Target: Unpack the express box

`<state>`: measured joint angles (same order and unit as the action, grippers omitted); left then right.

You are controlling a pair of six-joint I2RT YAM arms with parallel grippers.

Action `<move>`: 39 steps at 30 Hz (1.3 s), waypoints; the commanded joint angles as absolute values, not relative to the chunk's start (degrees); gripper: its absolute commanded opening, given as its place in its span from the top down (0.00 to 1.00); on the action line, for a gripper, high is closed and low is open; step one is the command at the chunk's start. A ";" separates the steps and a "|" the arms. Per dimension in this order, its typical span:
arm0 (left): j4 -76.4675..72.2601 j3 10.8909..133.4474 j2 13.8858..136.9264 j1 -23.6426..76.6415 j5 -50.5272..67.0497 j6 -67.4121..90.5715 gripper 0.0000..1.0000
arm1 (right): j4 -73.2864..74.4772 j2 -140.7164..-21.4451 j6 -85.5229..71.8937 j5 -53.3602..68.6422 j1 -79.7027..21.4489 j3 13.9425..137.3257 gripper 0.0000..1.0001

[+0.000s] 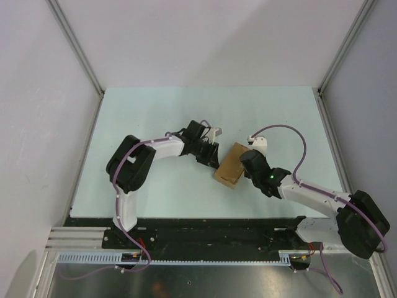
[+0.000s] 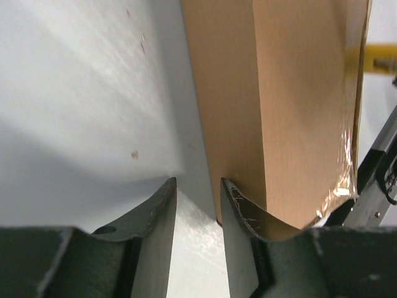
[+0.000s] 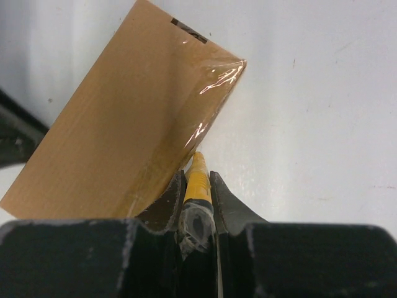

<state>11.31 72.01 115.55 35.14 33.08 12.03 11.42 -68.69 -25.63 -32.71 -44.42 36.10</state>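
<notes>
White links (image 1: 127, 208), black joints (image 1: 131, 164), purple cables (image 1: 299, 141); left gripper (image 2: 198, 186) and right gripper (image 3: 197, 179) are dark grey.

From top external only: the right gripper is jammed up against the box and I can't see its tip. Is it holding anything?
Observer: Yes. In the right wrist view, the right gripper is shut on a slim yellow utility knife, tip at the long edge of the express box.
Operator: Is that edge sealed?
Observer: Yes, clear tape wraps over it, glossy and wrinkled.
Operator: Does the left gripper have the box?
Observer: No. In the left wrist view, the left gripper is open, with bare table showing between its fingers. The box sits just ahead of one finger.
</notes>
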 commanded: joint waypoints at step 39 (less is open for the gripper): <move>10.99 75.32 112.06 32.52 33.57 26.63 0.61 | -11.08 -78.75 -20.83 -19.25 -33.75 40.87 1.00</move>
